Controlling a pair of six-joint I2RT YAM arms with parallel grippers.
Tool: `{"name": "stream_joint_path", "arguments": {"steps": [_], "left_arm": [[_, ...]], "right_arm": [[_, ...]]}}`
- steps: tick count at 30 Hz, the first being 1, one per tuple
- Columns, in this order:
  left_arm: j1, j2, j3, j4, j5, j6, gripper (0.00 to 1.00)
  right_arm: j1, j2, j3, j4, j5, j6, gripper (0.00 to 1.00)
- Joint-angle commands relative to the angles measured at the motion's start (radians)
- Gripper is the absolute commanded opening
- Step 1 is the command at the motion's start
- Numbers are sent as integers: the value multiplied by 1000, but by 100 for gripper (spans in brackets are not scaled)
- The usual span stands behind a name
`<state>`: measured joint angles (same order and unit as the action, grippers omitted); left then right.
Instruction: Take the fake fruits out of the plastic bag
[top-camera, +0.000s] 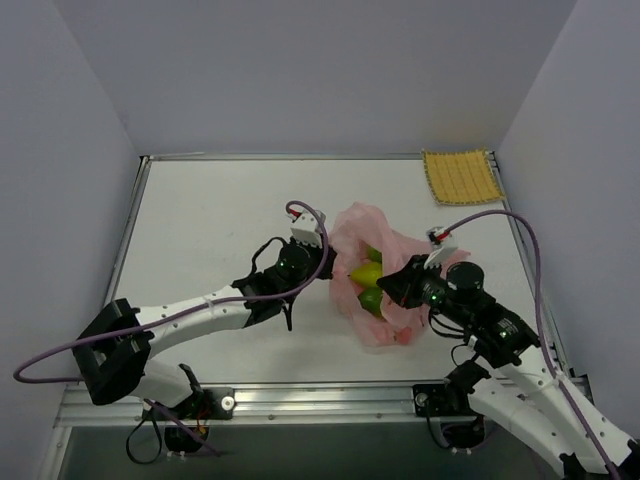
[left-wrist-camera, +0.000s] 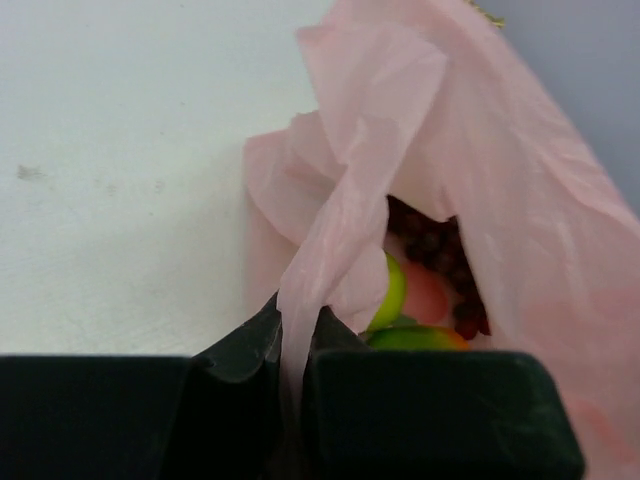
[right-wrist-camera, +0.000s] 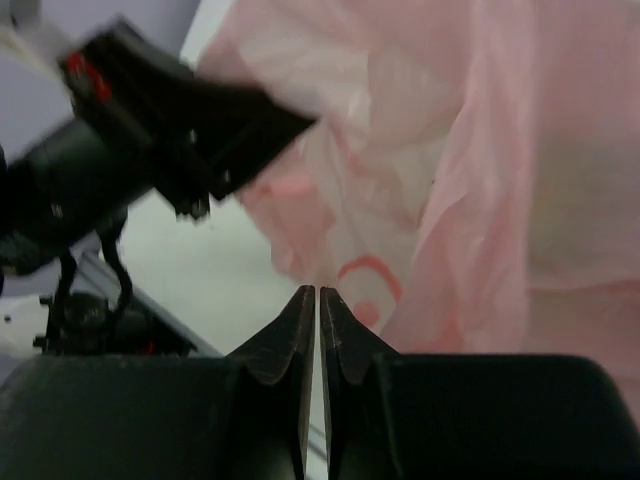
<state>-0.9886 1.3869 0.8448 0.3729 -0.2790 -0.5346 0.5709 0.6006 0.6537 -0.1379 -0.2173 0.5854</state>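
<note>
Left wrist view shows the left gripper (left-wrist-camera: 298, 335) closed tight, its two dark fingers (left-wrist-camera: 250, 350) pinching a twisted strip of the plastic bag (left-wrist-camera: 480, 180). The strip rises straight out from between the tips. Just beyond the fingertips and to their right, the pink film opens into a mouth. Inside it, nearest the right finger, lies the top of a mango (left-wrist-camera: 420, 338), green with an orange end. A green round fruit (left-wrist-camera: 395, 290) shows as a bright curve just past it. A dark grape bunch (left-wrist-camera: 435, 245) sits deeper in, against the far wall of the bag. To the left of the fingers, the white table (left-wrist-camera: 120, 180) runs away bare of plastic.

On the right wrist view, the right gripper (right-wrist-camera: 318, 300) has its jaws drawn together to a hairline slit. Bag film with a red peach print hangs just ahead of the tips and spreads over the right finger. I cannot tell whether any of it is caught in the slit. The left arm's black head stands ahead of these fingers, to their left.

From the top view, the bag lies between the two grippers with its mouth open upward, and the yellow-green fruits are still inside it. A yellow mat (top-camera: 460, 177) rests well beyond the right gripper, at the far corner.
</note>
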Motion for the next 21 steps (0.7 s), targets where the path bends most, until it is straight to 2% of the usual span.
{"name": "stream_joint_path", "arguments": {"steps": [1,3,4,6,8,12,16,17,18,20,21], "left_arm": [[80,3,25,4,107,-15,2],[85,21,40,11,141,-5,2],[85,40,42,24,155,-4,2],[85,53,25,55,169,-17,3],[85,49,1,75,178,-40,2],[87,18,-55,92,169,-48,3],[87,6,-75,83,158,-41,2],[87,4,-76,80,155,-35,2],[87,0,-76,75,152,-30,2],[87,-2,-75,69,141,-18,2],[87,-2,-73,63,138,-13,2]], "right_arm": [[131,53,4,-8,28,41,3],[214,122,20,6,100,36,4],[293,152,40,6,196,31,5],[355,239,49,4,347,33,6],[373,313,44,0,547,60,6],[339,424,46,-2,789,60,8],[248,519,57,17,782,-8,8],[244,530,54,56,744,-92,9],[247,531,50,72,657,-125,12],[244,533,47,89,603,-168,17],[238,534,38,96,549,-171,23]]}}
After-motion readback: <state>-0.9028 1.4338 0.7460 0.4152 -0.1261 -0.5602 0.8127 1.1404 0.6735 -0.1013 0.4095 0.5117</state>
